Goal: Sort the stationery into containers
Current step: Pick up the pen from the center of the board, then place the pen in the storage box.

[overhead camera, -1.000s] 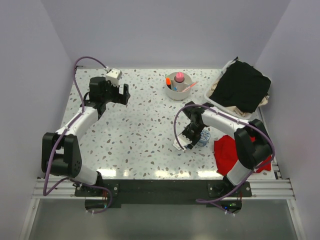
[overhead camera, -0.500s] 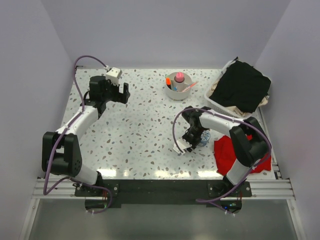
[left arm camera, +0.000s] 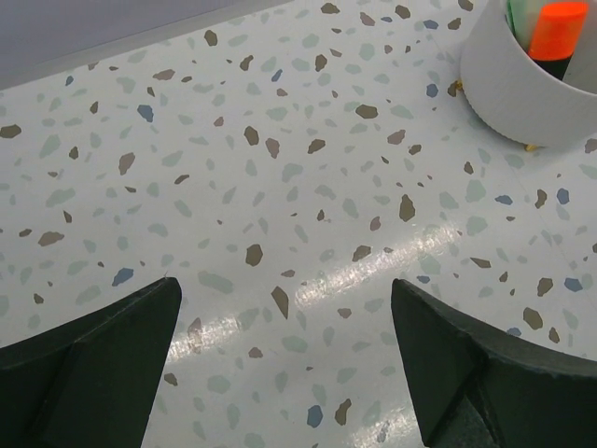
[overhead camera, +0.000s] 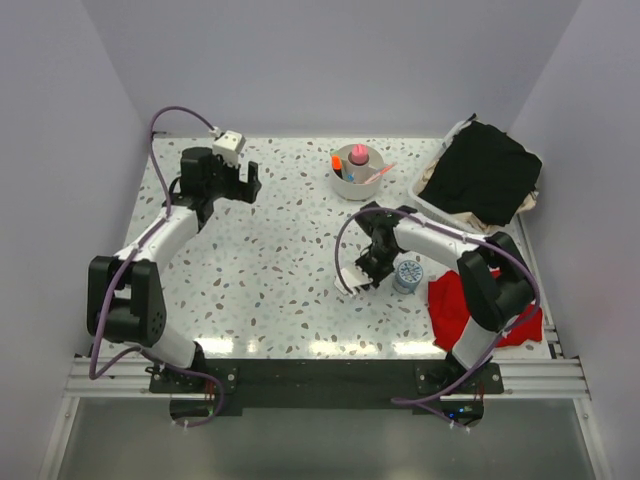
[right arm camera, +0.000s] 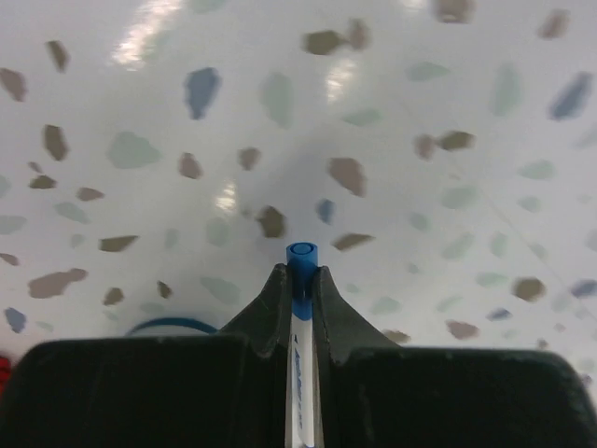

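- Right gripper (right arm camera: 300, 275) is closed on a slim blue-and-white pen (right arm camera: 299, 373), with the tip projecting forward, ready for carrying.
- Left gripper (left arm camera: 289, 373) hangs wide open and empty, keeping clear.
- Divided white bowl (overhead camera: 355, 188), the destination, stands well apart, farther back.

Left arm (overhead camera: 165, 235), right arm (overhead camera: 435, 238): white links, black joints, a purple cable (overhead camera: 178, 111) looping off each. Black fingers (left arm camera: 93, 364), white camera block (overhead camera: 228, 146) on the left wrist.
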Robot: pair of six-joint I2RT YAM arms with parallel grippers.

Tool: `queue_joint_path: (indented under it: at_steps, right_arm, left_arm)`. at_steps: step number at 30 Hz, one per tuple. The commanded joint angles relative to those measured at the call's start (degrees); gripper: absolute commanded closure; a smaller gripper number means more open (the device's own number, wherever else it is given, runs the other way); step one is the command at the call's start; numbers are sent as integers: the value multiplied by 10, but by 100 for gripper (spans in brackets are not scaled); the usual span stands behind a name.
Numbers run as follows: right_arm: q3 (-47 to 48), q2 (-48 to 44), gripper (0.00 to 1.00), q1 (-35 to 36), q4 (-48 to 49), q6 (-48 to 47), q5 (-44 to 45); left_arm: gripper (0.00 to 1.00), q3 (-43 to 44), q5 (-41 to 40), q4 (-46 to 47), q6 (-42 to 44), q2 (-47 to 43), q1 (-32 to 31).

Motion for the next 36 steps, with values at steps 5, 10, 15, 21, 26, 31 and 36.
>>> queue_joint_path:
  at_steps: [5, 10, 15, 21, 26, 31, 36]
  right_arm:
    - [272, 26, 100, -52, 137, 330, -126]
    - [261, 29, 100, -147, 447, 669, -169]
    - [235, 52, 100, -190, 659, 909, -101]
    - [295, 126, 100, -225, 767, 1071, -32]
    - [307, 167, 100, -229, 828, 1095, 21]
    - [311, 203, 100, -229, 873, 1099, 46]
    - [309, 227, 100, -229, 892, 1096, 61]
  left_arm:
    - [0, 51, 20, 10, 22, 31, 0]
    - [0, 73, 32, 13, 18, 56, -4]
    - [0, 86, 67, 15, 5, 78, -4]
    - [0, 107, 91, 2, 10, 100, -11]
    - [0, 129, 100, -9, 19, 116, -19]
    - [0, 164, 97, -18, 29, 138, -25]
    - [0, 191, 87, -50, 39, 158, -30]
